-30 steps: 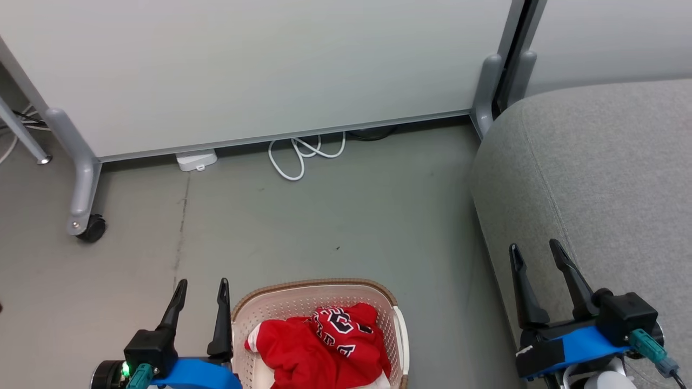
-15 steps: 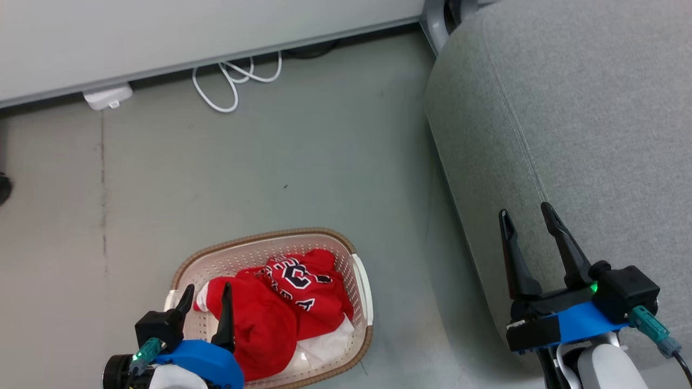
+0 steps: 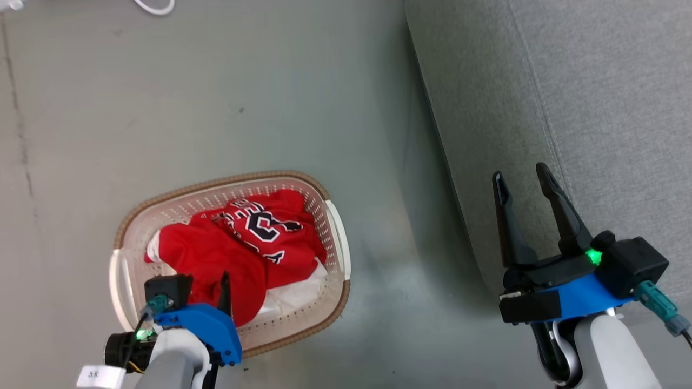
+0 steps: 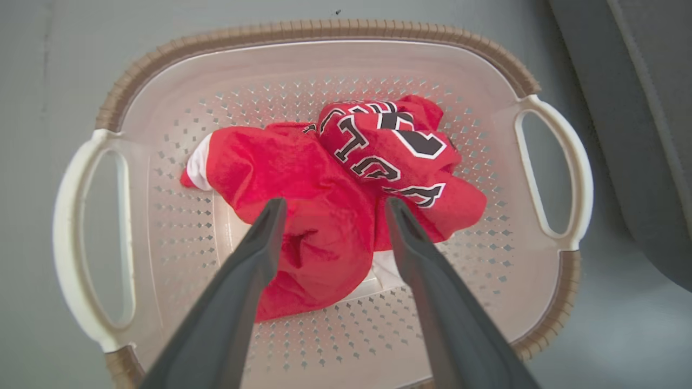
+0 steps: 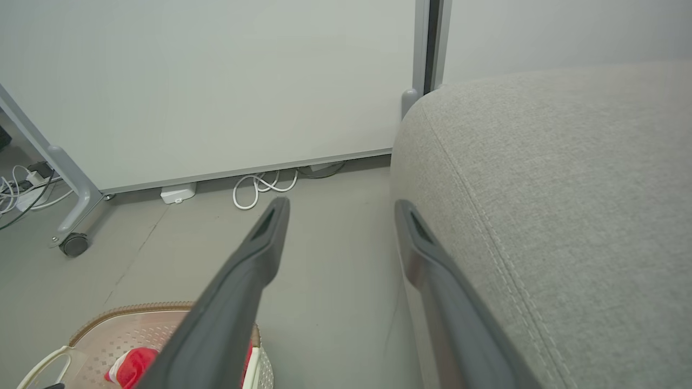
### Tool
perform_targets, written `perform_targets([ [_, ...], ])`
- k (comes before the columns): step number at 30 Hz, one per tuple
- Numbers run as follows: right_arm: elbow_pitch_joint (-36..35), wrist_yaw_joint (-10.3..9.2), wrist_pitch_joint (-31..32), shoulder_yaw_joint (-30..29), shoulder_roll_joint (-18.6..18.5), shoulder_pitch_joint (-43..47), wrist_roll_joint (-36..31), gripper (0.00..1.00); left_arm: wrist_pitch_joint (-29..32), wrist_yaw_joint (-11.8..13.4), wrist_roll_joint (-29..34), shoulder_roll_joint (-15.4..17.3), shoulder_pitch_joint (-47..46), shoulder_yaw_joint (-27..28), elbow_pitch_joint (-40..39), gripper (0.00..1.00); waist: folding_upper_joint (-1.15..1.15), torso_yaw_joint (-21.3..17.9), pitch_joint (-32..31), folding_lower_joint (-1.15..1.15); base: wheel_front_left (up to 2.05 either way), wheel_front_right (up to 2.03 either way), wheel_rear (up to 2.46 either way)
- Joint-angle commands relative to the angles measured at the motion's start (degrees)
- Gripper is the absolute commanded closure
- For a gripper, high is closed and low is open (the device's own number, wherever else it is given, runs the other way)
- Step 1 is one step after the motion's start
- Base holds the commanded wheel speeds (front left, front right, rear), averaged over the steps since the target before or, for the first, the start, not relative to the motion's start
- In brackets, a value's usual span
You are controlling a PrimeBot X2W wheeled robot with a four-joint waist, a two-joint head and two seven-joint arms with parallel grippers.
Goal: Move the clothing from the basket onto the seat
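The basket [image 3: 178,208] stood on the grey floor [image 3: 216,97], left of the seat [image 3: 594,108] and apart from it, with a strip of bare floor between. The clothing [image 3: 238,243] lay bunched inside the basket. One red piece, with black-and-white lettering, was heaped toward the far right side. A plainer red piece with a white cuff spread toward the left, and a bit of white fabric showed under them at the near side. None of the clothing was on the seat.

The left gripper [image 4: 335,202] pointed down into the basket with its jaws spread wide. The plain red piece lay between and just beyond the tips, and the gripper held nothing. In the left wrist view the fingers [image 4: 259,254] looked close to the fabric, though I could not tell whether they touched it. Both white handles [image 4: 562,173] of the basket were free.

The right gripper [image 3: 519,171] was off to the right, well apart from the basket. It was level with the seat's rounded front edge, its jaws fully apart and empty. In the right wrist view one finger crossed the floor and the other the seat's side near its seam. Beyond them a white cable [image 5: 259,189] coiled at the foot of a pale panel [image 5: 216,81] on a caster [image 5: 74,244].
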Motion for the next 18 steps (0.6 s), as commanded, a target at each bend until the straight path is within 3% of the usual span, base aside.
perform_targets([
  [1, -0.6, 0.13, -0.2, 0.1, -0.2, -1.3, 0.3, 0.00, 0.6, 0.3, -0.6, 0.3, -1.7, 0.5, 1.1, 0.00, 0.00, -0.9, 2.5, -0.01, 0.00, 0.00, 0.00],
  [18, -2.7, 0.13, -0.2, 3.3, -0.2, -4.9, 3.1, 0.00, 6.4, 4.6, -2.3, 2.5, -12.6, 1.1, 12.6, 0.00, 0.00, -3.6, 11.5, -0.01, 0.00, 0.00, 0.00],
])
